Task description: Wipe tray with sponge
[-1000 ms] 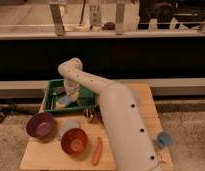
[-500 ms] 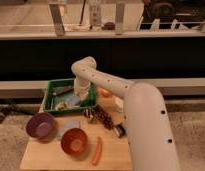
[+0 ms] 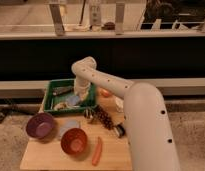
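The green tray (image 3: 50, 95) sits at the back left of the wooden table. A light blue sponge (image 3: 72, 102) lies inside it, near the middle. My gripper (image 3: 80, 95) reaches down into the tray from the white arm, right at the sponge's upper right side and seemingly touching it. A dark elongated object (image 3: 62, 91) lies at the tray's back, and a pale lump (image 3: 59, 106) lies at its front left.
A purple bowl (image 3: 40, 125) and an orange bowl (image 3: 74, 141) stand in front of the tray, with a pale blue item (image 3: 69, 127) between them. An orange stick (image 3: 97, 151), a dark cluster (image 3: 103, 119), a small can (image 3: 119, 131) and an orange fruit (image 3: 106, 93) lie to the right. My arm covers the table's right side.
My gripper has moved to the right inside the tray, from about its middle to its right part. The arm's large link has swung to the right.
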Controlling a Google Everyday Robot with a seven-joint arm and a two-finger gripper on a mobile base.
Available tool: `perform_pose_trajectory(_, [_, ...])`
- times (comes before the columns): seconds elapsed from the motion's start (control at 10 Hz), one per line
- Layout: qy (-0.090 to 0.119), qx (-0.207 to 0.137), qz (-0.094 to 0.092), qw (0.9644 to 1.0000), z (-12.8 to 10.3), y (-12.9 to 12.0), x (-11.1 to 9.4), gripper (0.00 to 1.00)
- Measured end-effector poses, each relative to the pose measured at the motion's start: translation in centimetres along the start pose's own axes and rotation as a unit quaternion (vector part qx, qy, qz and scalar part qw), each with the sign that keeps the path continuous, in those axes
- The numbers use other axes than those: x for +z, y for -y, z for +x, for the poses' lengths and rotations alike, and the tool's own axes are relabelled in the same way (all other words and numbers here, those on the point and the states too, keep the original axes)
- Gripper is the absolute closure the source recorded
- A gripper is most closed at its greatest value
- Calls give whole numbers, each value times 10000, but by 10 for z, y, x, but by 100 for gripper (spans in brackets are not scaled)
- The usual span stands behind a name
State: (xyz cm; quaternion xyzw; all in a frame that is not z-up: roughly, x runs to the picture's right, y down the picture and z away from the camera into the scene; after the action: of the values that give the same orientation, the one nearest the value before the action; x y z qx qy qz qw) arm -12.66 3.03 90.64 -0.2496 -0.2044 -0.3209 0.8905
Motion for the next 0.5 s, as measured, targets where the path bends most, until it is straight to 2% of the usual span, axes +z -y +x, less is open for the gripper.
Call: perform_pose_trajectory(0.5, [5,-9,-2,10000,-1,1,1,99])
